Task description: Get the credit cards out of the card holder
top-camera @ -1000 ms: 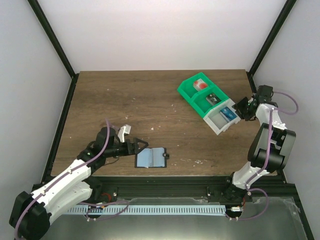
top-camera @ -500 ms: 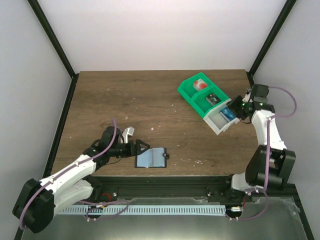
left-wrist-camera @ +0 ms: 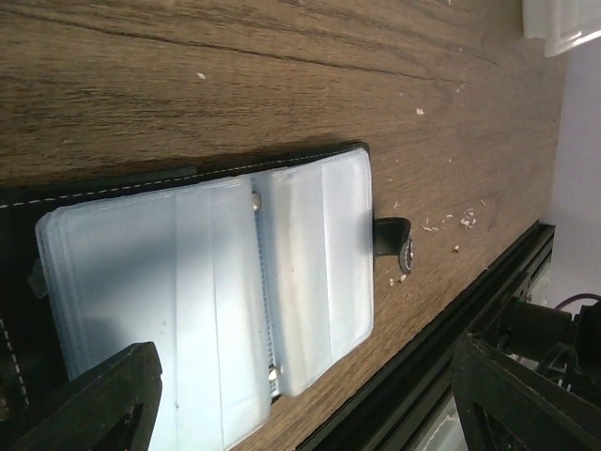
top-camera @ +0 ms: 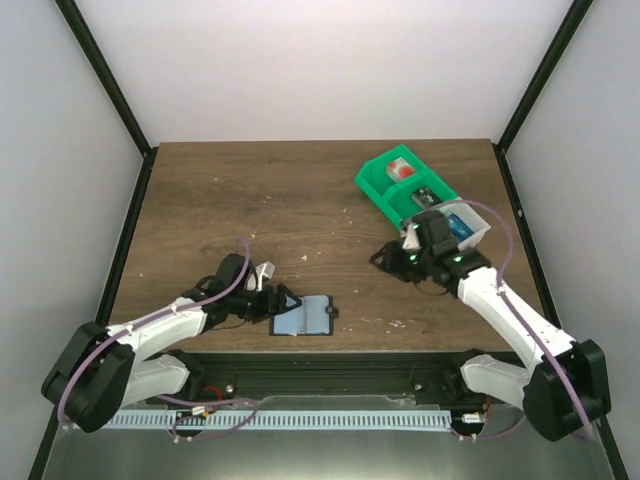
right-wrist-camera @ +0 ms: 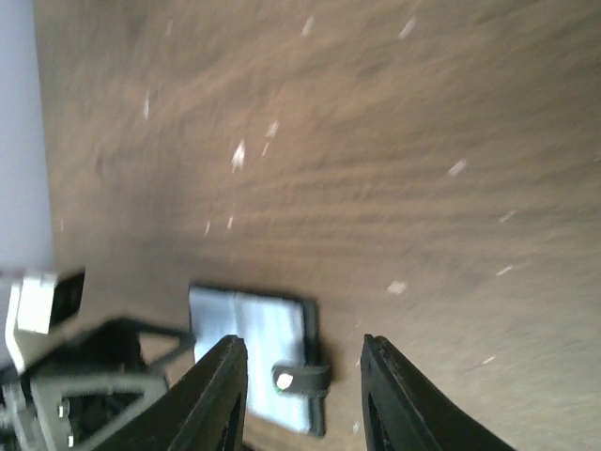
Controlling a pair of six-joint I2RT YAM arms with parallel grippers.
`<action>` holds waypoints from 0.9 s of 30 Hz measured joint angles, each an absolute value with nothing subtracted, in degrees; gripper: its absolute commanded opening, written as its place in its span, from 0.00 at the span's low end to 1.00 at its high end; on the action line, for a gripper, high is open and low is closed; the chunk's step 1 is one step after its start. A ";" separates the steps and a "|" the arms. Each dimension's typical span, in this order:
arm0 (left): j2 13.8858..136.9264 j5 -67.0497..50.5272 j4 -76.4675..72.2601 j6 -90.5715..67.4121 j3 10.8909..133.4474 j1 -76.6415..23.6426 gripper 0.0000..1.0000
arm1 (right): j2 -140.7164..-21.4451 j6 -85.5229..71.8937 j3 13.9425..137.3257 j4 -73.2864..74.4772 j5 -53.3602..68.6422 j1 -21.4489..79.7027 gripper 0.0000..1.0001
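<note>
Card holder (top-camera: pixel 303 315) lies open, flat on table (top-camera: pixel 220 200) near front edge, tab (left-wrist-camera: pixel 392 246) at right. Judged light, floppy, sleeves (left-wrist-camera: pixel 178 282) slick; cards thin, stiff, none plainly visible inside. Left gripper (top-camera: pixel 284 301) at holder's left edge, jaws apart: pin that half, pinch card edge at sleeve mouth. Right gripper (top-camera: pixel 390 256) farther off, jaws apart, empty.

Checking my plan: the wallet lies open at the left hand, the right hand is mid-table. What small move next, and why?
Probably move the right hand toward the tab side of the card holder: that hand hangs open, apart from it, while the left hand sits open at the other edge, placed to steady it.
</note>
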State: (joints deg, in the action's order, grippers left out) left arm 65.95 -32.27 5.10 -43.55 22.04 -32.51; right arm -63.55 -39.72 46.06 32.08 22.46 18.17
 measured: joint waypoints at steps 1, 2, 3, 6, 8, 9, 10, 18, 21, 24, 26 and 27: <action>66.28 -32.16 5.08 -43.75 22.04 -32.51 0.86 | -63.40 -40.75 45.36 31.38 22.28 21.04 0.35; 66.57 -32.10 4.97 -44.12 22.04 -32.51 0.86 | -63.37 -42.65 44.34 30.22 21.69 25.85 0.35; 66.72 -31.99 4.78 -44.58 22.04 -32.51 0.86 | -63.53 -43.70 43.86 29.56 21.50 28.23 0.34; 66.85 -31.94 3.38 -46.00 21.91 -32.51 0.86 | -65.32 -47.68 43.03 26.74 19.70 39.11 0.33; 66.85 -32.12 1.87 -47.03 21.28 -32.51 0.86 | -67.35 -49.93 43.03 24.53 18.35 45.23 0.33; 66.85 -32.29 1.08 -47.77 20.69 -32.51 0.86 | -68.58 -51.03 43.00 23.31 17.96 47.77 0.34; 66.85 -32.36 0.64 -48.12 20.27 -32.51 0.85 | -69.89 -52.05 42.89 21.65 17.85 50.15 0.35; 66.81 -33.56 -2.52 -51.40 17.89 -32.36 0.85 | -81.38 -55.11 41.32 12.16 17.32 57.47 0.35; 66.94 -33.71 -2.52 -51.42 17.96 -32.34 0.83 | -85.67 -55.07 41.43 11.97 15.75 57.84 0.35; 67.31 -33.67 -2.37 -51.37 18.28 -32.29 0.79 | -86.61 -54.87 41.32 11.99 12.95 57.82 0.33; 67.40 -33.65 -2.24 -51.20 18.55 -32.29 0.75 | -86.61 -54.50 41.08 11.97 11.09 57.65 0.30; 67.44 -33.65 -2.22 -50.98 18.68 -32.29 0.74 | -86.59 -54.26 40.84 11.88 10.37 57.36 0.29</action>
